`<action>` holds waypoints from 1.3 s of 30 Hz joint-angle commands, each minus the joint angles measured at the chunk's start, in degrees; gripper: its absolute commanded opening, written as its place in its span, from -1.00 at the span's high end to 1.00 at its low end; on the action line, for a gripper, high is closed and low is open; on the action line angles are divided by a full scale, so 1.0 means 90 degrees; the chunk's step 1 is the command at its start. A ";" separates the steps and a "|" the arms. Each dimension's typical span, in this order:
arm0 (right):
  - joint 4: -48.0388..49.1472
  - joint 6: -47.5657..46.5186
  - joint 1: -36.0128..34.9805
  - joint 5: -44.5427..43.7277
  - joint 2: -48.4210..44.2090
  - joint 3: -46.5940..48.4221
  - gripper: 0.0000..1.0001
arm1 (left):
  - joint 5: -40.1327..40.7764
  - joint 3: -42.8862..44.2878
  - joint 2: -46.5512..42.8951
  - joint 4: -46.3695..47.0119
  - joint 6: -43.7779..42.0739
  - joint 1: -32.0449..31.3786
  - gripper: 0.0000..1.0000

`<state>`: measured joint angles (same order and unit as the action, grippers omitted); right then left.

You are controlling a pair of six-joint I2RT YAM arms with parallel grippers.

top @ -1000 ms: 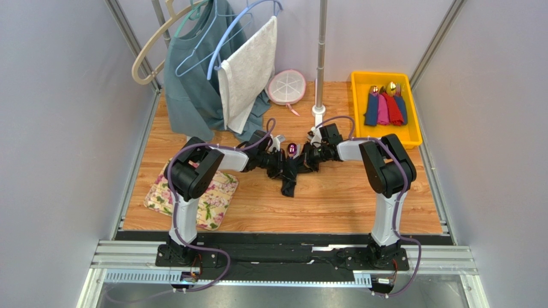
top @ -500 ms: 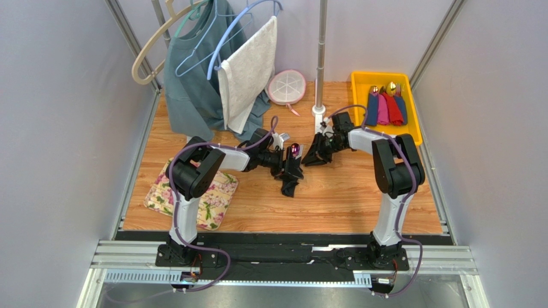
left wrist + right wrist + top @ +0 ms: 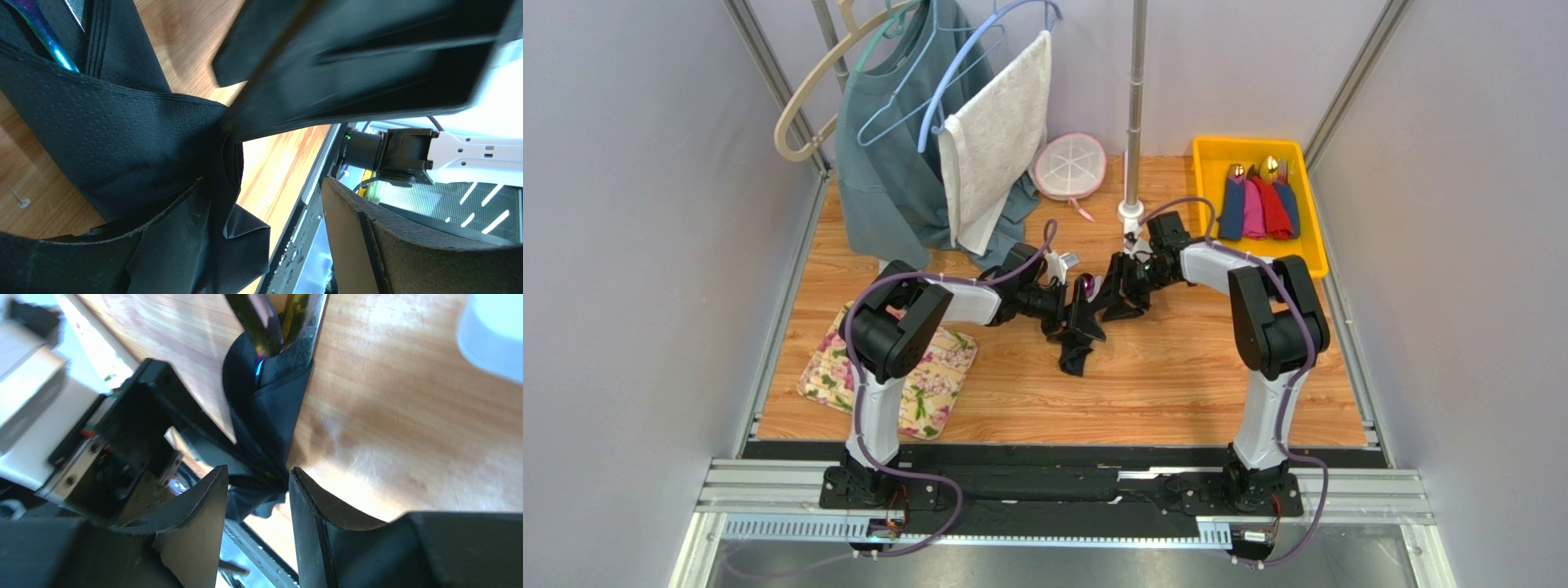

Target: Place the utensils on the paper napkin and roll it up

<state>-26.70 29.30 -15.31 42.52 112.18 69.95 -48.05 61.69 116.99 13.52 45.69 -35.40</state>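
The black paper napkin (image 3: 1074, 343) lies crumpled and loosely rolled mid-table, with the utensils inside it. A purple-pink spoon bowl (image 3: 1085, 286) sticks out of its far end. My left gripper (image 3: 1071, 312) is at the bundle's left side, and my right gripper (image 3: 1122, 292) is just right of the spoon end. In the left wrist view the napkin (image 3: 123, 153) fills the left, an iridescent handle (image 3: 43, 33) shows at the top, and the gripper (image 3: 276, 153) stands wide open. In the right wrist view the gripper (image 3: 258, 478) is open, with the napkin (image 3: 264, 416) and spoon bowl (image 3: 258, 318) beyond its tips.
A yellow tray (image 3: 1210, 153) with coloured rolled napkins sits at the back right. A floral mat (image 3: 934, 386) lies front left. An upright pole (image 3: 1133, 123) stands just behind the grippers. A round pink-white dish (image 3: 1069, 165) and hanging clothes (image 3: 928, 135) are at the back.
Both grippers have opened and let go of the napkin bundle. The right gripper pulled back toward the pole, then came slightly nearer. The spoon end shifted a little.
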 commanded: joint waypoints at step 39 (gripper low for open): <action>-0.0364 -0.1380 -0.0105 -0.0731 0.0768 0.0089 1.00 | -0.0149 -0.1327 -0.1270 0.1311 0.0890 0.0436 -0.16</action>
<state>-31.07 19.62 -16.25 41.63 117.36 71.94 -48.03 51.27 109.51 22.63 51.72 -33.54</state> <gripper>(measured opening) 0.006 0.622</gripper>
